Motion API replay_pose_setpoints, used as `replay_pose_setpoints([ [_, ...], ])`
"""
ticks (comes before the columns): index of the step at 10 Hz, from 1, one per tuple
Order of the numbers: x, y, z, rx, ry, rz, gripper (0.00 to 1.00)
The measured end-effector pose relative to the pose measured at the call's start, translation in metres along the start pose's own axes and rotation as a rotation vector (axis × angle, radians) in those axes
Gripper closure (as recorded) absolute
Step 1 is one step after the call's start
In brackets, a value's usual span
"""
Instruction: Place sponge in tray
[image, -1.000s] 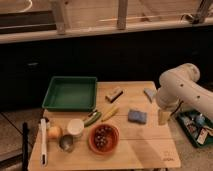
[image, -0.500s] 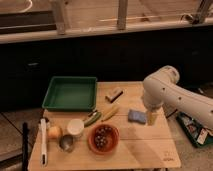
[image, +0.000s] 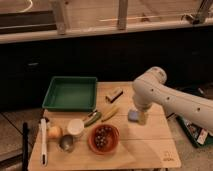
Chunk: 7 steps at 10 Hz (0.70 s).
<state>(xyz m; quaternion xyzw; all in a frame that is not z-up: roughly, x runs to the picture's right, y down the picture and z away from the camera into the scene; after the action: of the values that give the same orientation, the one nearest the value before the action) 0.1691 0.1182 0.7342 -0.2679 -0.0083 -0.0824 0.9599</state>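
Observation:
The green tray (image: 70, 94) sits at the back left of the wooden table, with nothing in it. The blue-lavender sponge (image: 133, 116) lies on the table right of centre, partly covered by my arm. My gripper (image: 140, 118) hangs from the white arm directly over the sponge's right side, well above the table.
An orange bowl (image: 104, 138) holds dark pieces at the front centre. Beside it are a white cup (image: 75, 127), a metal cup (image: 67, 143), a yellow fruit (image: 55, 132), a banana (image: 110, 113), a green item (image: 92, 118), a small block (image: 114, 94) and a white-handled tool (image: 43, 141). A cluttered bin (image: 198, 132) stands right of the table.
My arm has swung left across the table and come down, so the gripper now stands over the sponge. The sponge and the tray have not moved.

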Motion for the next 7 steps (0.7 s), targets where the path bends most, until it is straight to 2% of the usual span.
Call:
replay_pose_setpoints([
  [3,0.001,-0.007,-0.006,0.016,-0.002,-0.019,0.28],
  [5,-0.011,-0.014,-0.011,0.021,-0.011,-0.039,0.23],
  [7,-0.009,-0.017,-0.004,0.024,-0.017,-0.058,0.23],
])
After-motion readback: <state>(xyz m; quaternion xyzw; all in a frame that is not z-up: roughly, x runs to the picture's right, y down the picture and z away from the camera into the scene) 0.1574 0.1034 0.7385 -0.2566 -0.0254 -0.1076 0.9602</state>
